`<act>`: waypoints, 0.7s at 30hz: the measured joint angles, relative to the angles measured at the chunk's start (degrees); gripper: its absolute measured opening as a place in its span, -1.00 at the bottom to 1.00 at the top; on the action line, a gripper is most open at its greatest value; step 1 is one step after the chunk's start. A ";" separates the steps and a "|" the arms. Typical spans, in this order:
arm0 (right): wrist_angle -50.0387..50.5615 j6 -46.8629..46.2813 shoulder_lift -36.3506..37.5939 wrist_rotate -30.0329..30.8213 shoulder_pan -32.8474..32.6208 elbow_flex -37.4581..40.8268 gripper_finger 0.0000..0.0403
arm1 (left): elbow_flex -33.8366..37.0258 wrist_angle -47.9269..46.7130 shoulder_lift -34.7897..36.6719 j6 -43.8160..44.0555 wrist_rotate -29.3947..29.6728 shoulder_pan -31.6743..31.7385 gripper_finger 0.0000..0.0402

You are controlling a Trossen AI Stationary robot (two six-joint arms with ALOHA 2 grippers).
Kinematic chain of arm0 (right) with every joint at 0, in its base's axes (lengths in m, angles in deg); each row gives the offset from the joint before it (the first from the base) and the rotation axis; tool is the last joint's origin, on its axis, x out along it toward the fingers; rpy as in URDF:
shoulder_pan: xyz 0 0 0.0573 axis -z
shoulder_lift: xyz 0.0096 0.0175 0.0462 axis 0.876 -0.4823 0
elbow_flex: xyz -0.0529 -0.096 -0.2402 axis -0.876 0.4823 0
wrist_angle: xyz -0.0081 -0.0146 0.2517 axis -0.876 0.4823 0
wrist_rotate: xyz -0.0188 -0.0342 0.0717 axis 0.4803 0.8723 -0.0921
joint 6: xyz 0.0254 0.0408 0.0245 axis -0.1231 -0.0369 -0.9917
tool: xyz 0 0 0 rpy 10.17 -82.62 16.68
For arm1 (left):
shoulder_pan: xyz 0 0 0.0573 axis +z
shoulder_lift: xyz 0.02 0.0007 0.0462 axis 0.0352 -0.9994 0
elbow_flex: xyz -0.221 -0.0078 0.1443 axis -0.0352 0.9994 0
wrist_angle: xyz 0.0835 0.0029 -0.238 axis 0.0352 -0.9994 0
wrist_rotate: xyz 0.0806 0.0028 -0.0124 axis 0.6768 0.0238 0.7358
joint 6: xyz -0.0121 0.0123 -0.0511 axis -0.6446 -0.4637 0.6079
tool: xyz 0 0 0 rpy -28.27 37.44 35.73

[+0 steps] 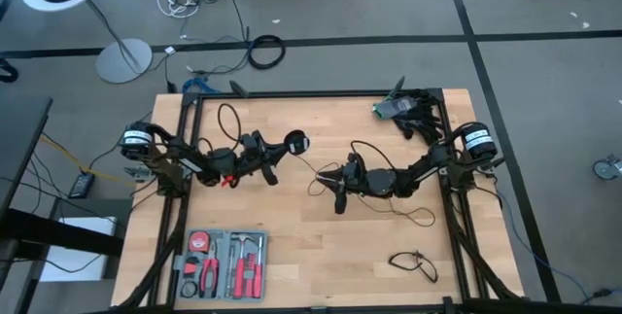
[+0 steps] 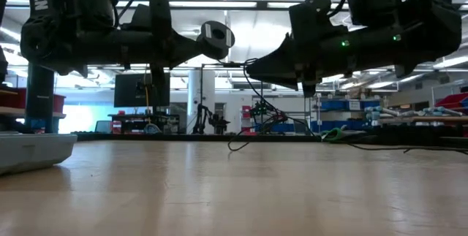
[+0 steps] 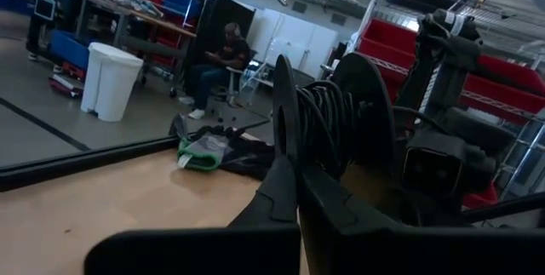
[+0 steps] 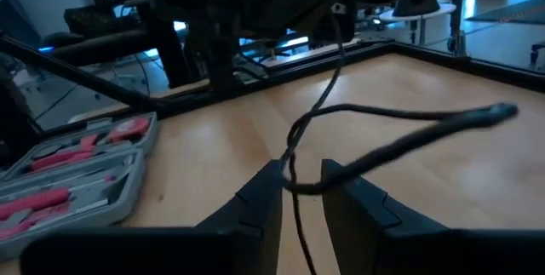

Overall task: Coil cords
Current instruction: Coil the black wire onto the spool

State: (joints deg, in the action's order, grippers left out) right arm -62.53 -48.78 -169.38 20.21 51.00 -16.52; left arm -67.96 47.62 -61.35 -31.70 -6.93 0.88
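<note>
Two grippers hang above the table centre. We see the left gripper pressed together on the cord's round disc, and the right gripper closing on the long cord. A short cord lies near right, well apart from the tool case near left.

The whole tabletop is being viewed straight down from overhead, with surrounding floor included. In the low view, the same tabletop is being seen at surface height, level toward the room behind, both arms hanging in from above. Each wrist view is being taken close behind its own arm's fingers, angled across the wood. The tool case is being shared by the high, low and right wrist views.
</note>
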 joint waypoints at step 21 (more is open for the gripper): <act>26.02 -0.81 5.21 -2.53 6.99 -6.45 -0.99 | -1.55 -1.49 0.00 -0.29 -9.89 -0.02 -1.00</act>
State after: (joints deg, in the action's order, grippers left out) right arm -36.51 -49.59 -164.17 17.68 58.00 -22.97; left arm -69.51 46.13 -61.35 -31.99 -16.81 0.86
